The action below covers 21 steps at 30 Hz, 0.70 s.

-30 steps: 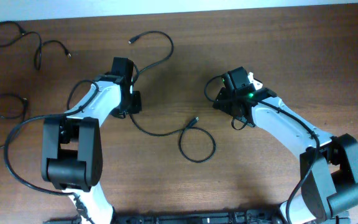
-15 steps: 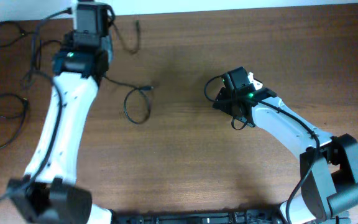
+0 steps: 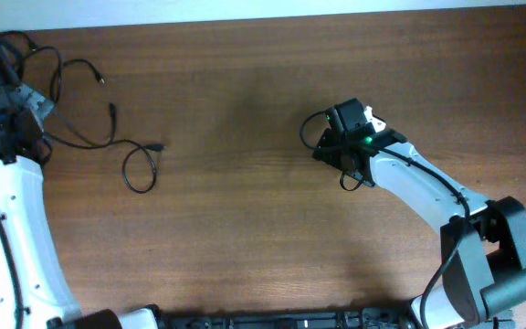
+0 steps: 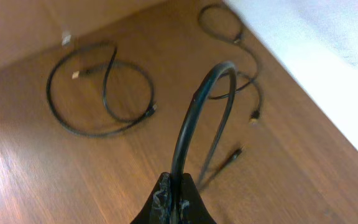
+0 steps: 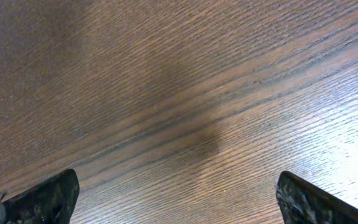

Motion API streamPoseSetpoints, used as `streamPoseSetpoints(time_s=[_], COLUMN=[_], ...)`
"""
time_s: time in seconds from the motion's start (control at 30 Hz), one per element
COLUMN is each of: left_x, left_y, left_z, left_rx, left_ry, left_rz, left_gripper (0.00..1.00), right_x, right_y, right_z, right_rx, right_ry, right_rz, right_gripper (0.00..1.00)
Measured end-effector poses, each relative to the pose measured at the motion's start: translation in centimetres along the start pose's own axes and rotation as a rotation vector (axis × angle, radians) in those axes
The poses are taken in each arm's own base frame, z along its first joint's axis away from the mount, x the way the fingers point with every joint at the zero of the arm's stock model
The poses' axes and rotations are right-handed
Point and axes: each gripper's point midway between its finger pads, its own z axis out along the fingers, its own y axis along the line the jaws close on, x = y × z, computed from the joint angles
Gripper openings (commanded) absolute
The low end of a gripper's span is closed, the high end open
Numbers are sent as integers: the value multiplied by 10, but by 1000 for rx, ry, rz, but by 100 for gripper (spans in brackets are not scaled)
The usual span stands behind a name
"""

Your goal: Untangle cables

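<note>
Cable (image 4: 190, 118) pinched in left jaws, arm (image 3: 7, 210) outstretched far left; right jaws spread

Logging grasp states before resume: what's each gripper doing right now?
Left gripper: closed, holding a black cable.
Right gripper: open, holding nothing.

A dark brown wooden desk (image 3: 245, 228) fills the view, its fine grain running lengthwise. A plain white surface (image 3: 336, 7) borders its far edge. The light is soft and even, with a pale sheen on the wood in the left wrist view.
</note>
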Motion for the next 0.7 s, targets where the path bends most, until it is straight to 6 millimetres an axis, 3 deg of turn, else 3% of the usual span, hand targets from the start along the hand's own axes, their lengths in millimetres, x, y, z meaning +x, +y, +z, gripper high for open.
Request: streamPoseSetpoints(time_s=[0.03, 0.1, 0.23, 0.27, 0.37, 0.47, 0.5, 0.53, 0.57, 0.63, 0.67, 0.7], left_x=[6, 33, 64, 83, 107, 123, 124, 125, 119, 115, 115, 113], left_y=[10, 45, 71, 74, 69, 51, 41, 38, 32, 29, 28, 26], left_z=[14, 66, 103, 116, 145, 171, 181, 184, 188, 189, 190, 190], left_rx=[-25, -139, -246, -272, -246, -137, -81, -55, -24, 2, 6, 14], left_ry=[35, 160, 294, 364, 409, 468, 468, 470, 440, 426, 422, 414], left_rz=[-28, -102, -115, -101, -104, -11, 27, 57, 86, 113, 115, 126], left_gripper=[0, 0, 0, 0, 0, 0, 18, 19, 39, 57, 56, 45], right_x=[0, 0, 0, 0, 0, 0, 0, 0, 0, 0, 0, 0], right_y=[0, 0, 0, 0, 0, 0, 0, 0, 0, 0, 0, 0], right_z=[0, 0, 0, 0, 0, 0, 0, 0, 0, 0, 0, 0], right_rx=[0, 0, 0, 0, 0, 0, 0, 0, 0, 0, 0, 0], right_ry=[0, 0, 0, 0, 0, 1, 0, 0, 1, 0, 1, 0], right_rz=[0, 0, -1, 0, 0, 0, 0, 0, 0, 0, 0, 0], right_gripper=[99, 99, 99, 99, 99, 99, 99, 99, 99, 99, 99, 99])
